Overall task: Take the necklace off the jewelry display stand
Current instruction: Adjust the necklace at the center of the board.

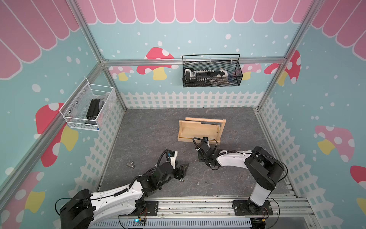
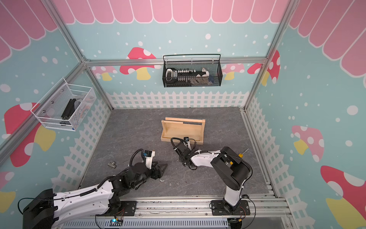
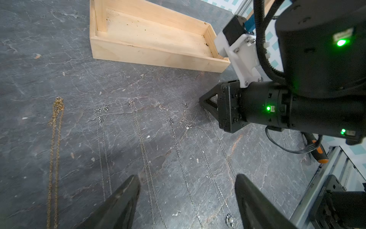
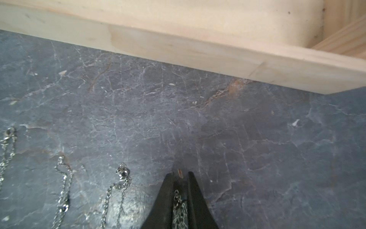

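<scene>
Right tool (image 4: 181, 174) pinching silver necklace (image 4: 178, 206), grey slate tabletop (image 4: 227, 128), mushroom-print walls (image 1: 158, 57)

Both top views look steeply down from above the near edge of the desk (image 1: 150, 126), covering it whole. My wrist cameras sit close, both facing the jewelry display stand (image 3: 158, 55).

Black basket (image 1: 236, 78) on the back wall; white basket (image 1: 79, 108) on the side wall; metal fitting (image 1: 131, 164) on the slate table (image 1: 148, 134).

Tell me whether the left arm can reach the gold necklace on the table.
Probably yes: the gold necklace lies flat on bare tabletop beside the open left pincer, nothing covering it.
</scene>
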You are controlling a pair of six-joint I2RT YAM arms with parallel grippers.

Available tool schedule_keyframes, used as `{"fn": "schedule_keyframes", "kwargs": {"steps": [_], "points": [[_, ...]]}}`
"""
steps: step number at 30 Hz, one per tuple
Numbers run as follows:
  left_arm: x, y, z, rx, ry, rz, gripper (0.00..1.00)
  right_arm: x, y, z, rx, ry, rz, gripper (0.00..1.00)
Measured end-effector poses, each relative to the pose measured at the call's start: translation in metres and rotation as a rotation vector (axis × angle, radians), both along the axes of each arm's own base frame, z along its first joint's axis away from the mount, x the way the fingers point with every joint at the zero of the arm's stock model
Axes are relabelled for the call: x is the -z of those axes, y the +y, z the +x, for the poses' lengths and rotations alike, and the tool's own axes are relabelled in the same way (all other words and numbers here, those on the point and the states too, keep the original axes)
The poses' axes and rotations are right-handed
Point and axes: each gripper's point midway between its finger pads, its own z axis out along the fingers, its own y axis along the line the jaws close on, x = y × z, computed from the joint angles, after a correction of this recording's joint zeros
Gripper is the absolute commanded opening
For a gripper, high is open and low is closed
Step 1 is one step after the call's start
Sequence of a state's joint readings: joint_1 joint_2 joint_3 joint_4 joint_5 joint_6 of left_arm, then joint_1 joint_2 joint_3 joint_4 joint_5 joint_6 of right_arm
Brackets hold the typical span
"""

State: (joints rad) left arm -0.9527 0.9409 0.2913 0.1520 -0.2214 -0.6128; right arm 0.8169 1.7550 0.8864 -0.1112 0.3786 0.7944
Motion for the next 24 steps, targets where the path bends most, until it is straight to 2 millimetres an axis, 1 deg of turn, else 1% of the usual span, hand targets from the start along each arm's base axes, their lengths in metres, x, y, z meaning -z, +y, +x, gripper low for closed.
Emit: {"fn": "schedule_keyframes", "kwargs": {"steps": [17,19,22,24], "points": [[-0.002,-0.005,-0.001,0.019,0.006,-0.018,0.76,0.001,0.0,-0.01,-0.001,-0.006,0.037,0.15],[-0.004,-0.005,-0.001,0.019,0.002,-0.024,0.76,0.001,0.001,-0.011,-0.005,-0.005,0.037,0.16],[-0.005,-0.005,-0.001,0.019,-0.001,-0.029,0.76,0.001,0.001,-0.012,-0.01,-0.004,0.037,0.22],[-0.005,-0.005,-0.001,0.019,-0.001,-0.029,0.76,0.001,0.003,-0.013,-0.016,-0.001,0.039,0.22]]}}
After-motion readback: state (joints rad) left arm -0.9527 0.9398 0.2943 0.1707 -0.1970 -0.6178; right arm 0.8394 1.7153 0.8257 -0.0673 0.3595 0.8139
